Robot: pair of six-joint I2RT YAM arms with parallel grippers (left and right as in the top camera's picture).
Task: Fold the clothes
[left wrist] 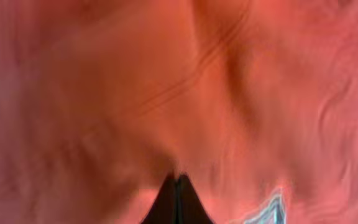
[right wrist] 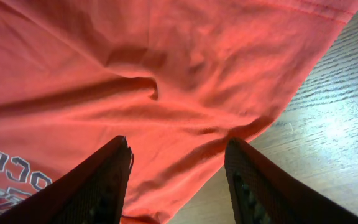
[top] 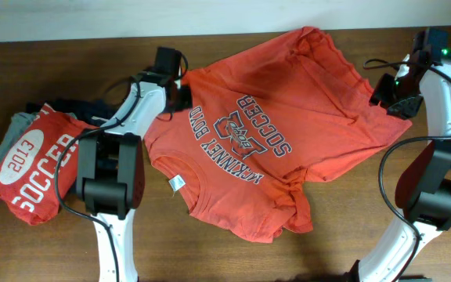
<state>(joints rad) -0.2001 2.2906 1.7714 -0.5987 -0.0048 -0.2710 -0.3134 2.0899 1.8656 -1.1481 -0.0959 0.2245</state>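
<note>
Left tool (left wrist: 176,190) pressed together, pinching T-shirt (top: 304,78) cloth, frame's upper left overhead.
Right tool (right wrist: 178,149) spread above shirt edge; fabric looks soft, light, limp: best gripped at hem corners.

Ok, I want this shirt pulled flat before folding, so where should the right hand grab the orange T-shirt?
Its loose corner just ahead of the right hand, approached from the table side. There the orange T-shirt ends in a thin edge lying on the wood, so the open fingers can probably straddle it; further in it is creased.
</note>
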